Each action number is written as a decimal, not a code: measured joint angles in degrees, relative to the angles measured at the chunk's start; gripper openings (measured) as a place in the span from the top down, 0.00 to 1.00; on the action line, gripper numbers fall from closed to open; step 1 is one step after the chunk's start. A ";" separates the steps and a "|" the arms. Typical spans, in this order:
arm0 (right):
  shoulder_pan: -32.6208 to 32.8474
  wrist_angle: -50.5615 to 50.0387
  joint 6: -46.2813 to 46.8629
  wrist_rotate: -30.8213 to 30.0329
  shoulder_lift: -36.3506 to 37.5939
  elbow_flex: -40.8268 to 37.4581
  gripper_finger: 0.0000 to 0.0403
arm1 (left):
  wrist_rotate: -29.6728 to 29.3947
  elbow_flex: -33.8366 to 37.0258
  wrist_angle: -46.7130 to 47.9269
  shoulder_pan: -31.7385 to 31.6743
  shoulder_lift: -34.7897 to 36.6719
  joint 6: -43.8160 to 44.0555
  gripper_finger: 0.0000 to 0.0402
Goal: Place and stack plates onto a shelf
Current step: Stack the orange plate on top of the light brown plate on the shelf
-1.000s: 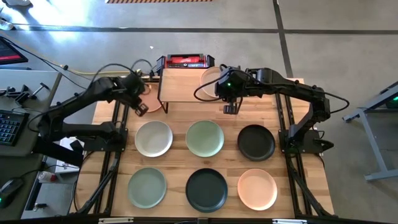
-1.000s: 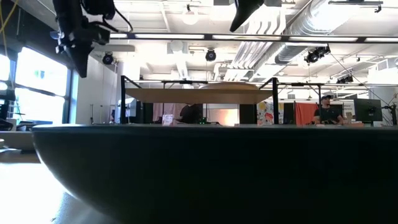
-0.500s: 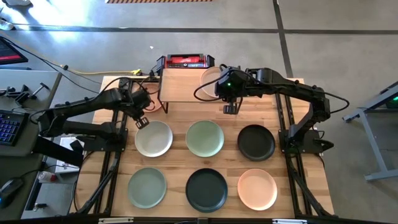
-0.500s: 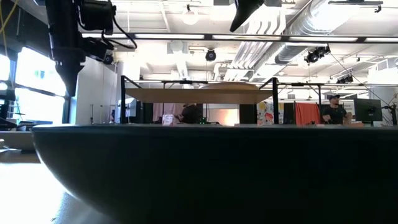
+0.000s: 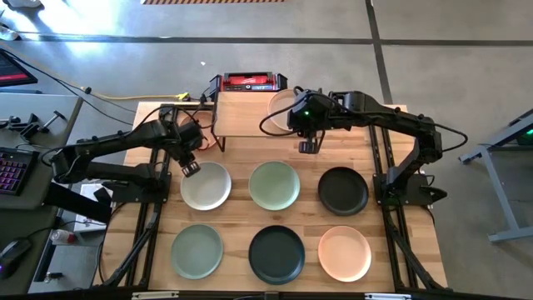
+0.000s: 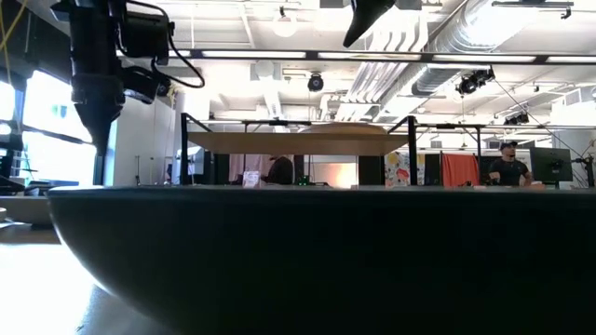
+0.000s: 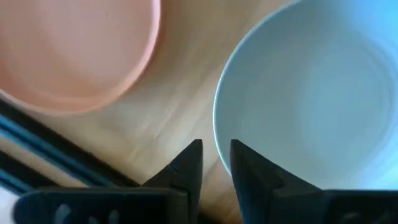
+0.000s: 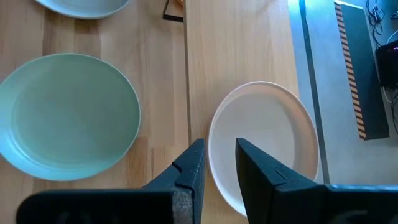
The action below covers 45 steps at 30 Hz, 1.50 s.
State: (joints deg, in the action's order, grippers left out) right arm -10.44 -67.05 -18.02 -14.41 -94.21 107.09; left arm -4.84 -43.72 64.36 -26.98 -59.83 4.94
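Observation:
Six plates lie in two rows on the table: white [image 5: 206, 185], sage green [image 5: 275, 185] and black [image 5: 342, 190] in the far row, green [image 5: 197, 250], dark [image 5: 276, 253] and peach [image 5: 345, 253] in the near row. A pale plate [image 8: 264, 146] lies on the right end of the shelf [image 5: 246, 112]. My left gripper [image 5: 191, 169] points down, open, over the white plate's far-left rim [image 7: 216, 127]. A peach plate [image 7: 68, 50] lies on the table beside it. My right gripper [image 5: 306, 147] hangs open, high above the shelf's right end.
A red box [image 5: 247, 81] sits behind the shelf. The near dark plate [image 6: 317, 261] fills the foreground of the low view and hides the table surface there. Bare wood lies along the table's right part beyond the black plate.
My left gripper has gone from beside the shelf's left end toward the table's near edge and down, ending over the white plate's far-left rim. The right arm and all plates have kept still.

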 joint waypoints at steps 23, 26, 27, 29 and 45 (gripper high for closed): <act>0.00 0.02 0.13 0.09 0.00 0.00 0.83 | -6.77 -0.02 -7.59 1.66 -0.31 -3.29 0.79; 0.00 0.00 0.19 0.09 0.00 0.00 0.83 | -9.09 -0.02 -7.55 2.35 -0.75 -4.02 0.79; -0.02 0.00 0.19 0.09 0.00 0.00 0.83 | -9.36 -0.02 -7.63 2.40 -0.99 -4.83 0.79; 0.00 0.00 0.59 0.09 0.00 0.00 0.83 | -9.37 -0.02 -7.93 2.40 -1.78 -5.53 0.79; -0.02 -0.02 1.51 0.11 0.00 0.00 0.83 | -11.23 -0.07 -8.20 3.10 -8.17 -1.16 0.79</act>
State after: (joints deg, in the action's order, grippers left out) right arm -10.46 -67.07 -16.51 -14.31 -94.21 107.09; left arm -16.08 -43.79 56.16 -23.88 -68.01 3.78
